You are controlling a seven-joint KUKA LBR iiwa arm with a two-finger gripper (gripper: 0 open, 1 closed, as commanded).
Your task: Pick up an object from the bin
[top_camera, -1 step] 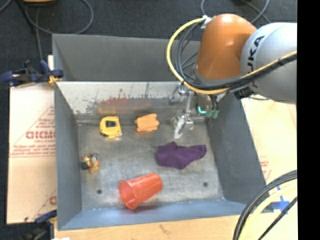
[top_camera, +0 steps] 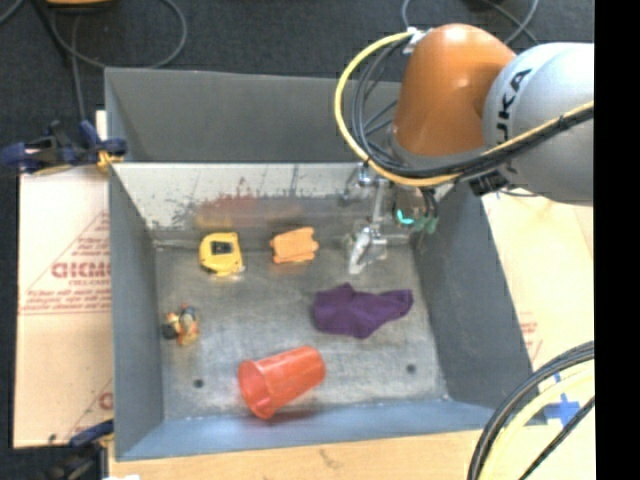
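Note:
My gripper hangs low over the back right part of the bin floor, with nothing seen in it. Just below it and slightly right lies a crumpled purple cloth. A small orange block rests to the gripper's left, near the back wall. The gripper touches neither of them.
A yellow tape measure sits at the back left. A small toy figure lies by the left wall. A red plastic cup lies on its side near the front. The arm with its orange cover and cables reaches in over the right rim.

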